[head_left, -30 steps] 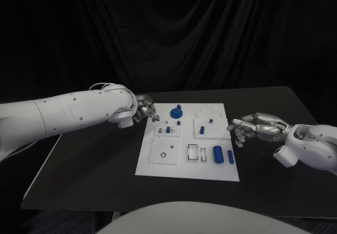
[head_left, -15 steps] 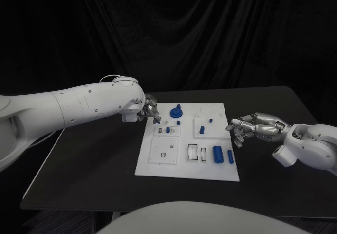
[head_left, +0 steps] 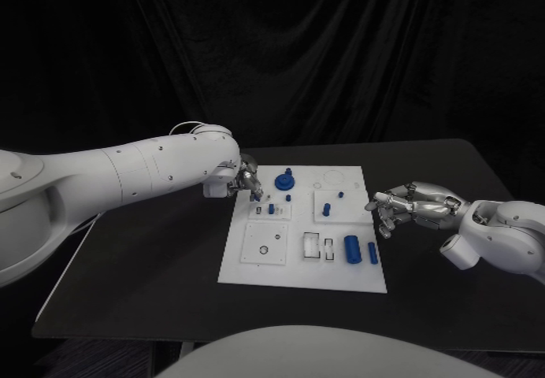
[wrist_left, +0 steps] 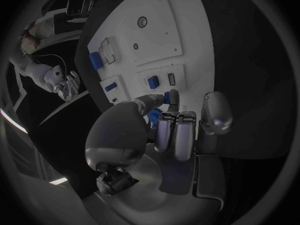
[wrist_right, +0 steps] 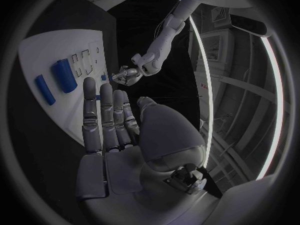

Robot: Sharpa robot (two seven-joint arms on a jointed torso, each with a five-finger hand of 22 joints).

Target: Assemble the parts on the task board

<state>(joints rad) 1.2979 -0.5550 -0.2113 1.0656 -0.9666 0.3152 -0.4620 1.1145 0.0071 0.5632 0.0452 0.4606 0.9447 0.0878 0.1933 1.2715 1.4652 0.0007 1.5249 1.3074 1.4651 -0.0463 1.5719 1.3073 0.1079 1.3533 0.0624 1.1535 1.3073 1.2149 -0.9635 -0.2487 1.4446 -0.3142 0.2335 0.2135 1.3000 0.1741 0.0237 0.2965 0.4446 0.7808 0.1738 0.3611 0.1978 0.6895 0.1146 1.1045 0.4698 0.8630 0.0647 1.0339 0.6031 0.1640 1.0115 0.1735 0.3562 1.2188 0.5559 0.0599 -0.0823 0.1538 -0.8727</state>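
Two white arms reach over the black counter (head_left: 159,260), one from each side of the task board (head_left: 267,272), a white plate lying flat at the counter's middle. Left hand (head_left: 243,179): poised at the board's far left corner, fingers curled and closed on a small blue part (wrist_left: 156,116), holding it. Right hand (head_left: 406,206): just off the board's right edge, fingers (wrist_right: 100,115) extended and slightly apart, holding nothing. Board contents: a large blue cylinder (head_left: 354,249) and a slimmer blue pin (head_left: 372,253) lying side by side near the right edge, long axes running front to back; a round blue knob (head_left: 285,182) standing upright at the far end.
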